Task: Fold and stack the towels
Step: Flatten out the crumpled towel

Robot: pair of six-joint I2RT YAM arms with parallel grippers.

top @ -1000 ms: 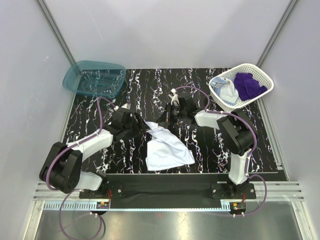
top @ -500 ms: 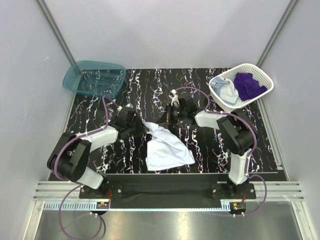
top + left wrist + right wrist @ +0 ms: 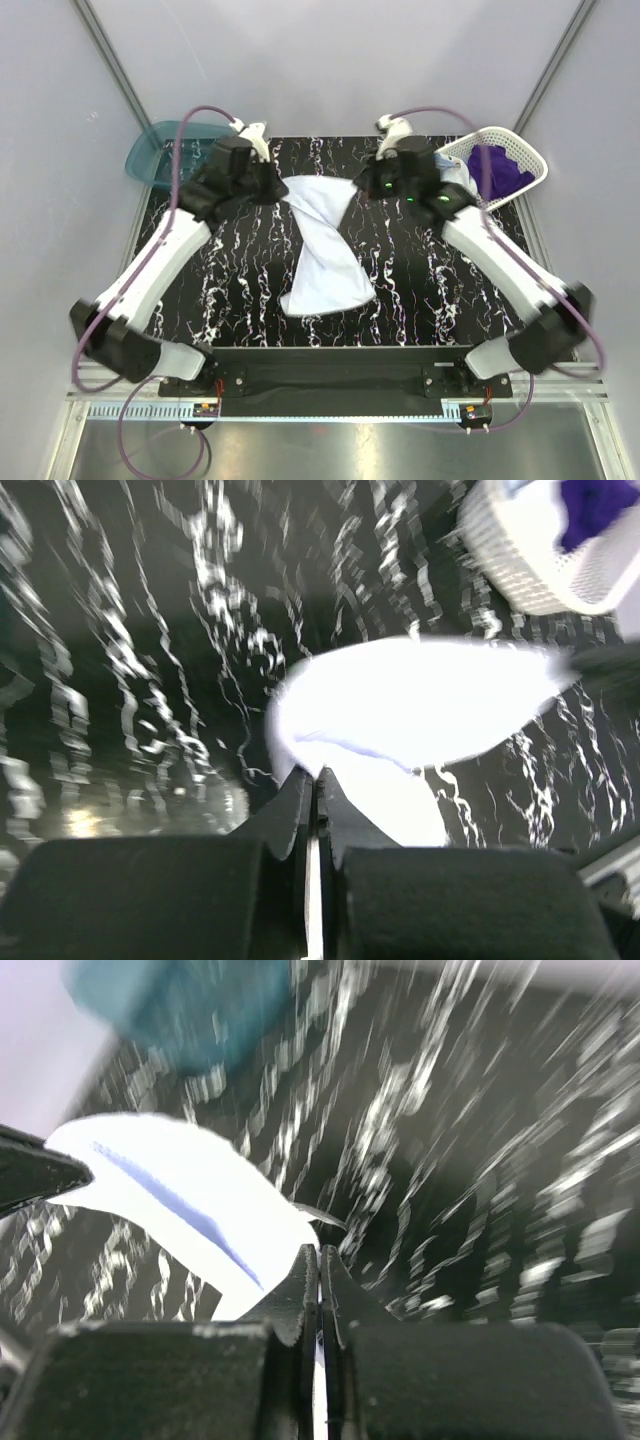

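The left tool (image 3: 275, 187) and right tool (image 3: 355, 190) are each closing tightly on an upper corner of the soft white cloth towel (image 3: 322, 262). It is hanging between and below them, and its lower edge appears to be resting on the black marbled counter (image 3: 400, 270). Recommended: keeping both tools level and evenly tensioned while spreading the cloth flat. No readable writing is showing.

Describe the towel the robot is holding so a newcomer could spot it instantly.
On the black marbled table, look between the two arms. The white towel hangs stretched from the left gripper and right gripper, lower end on the table. The purple towel sits in the white basket.
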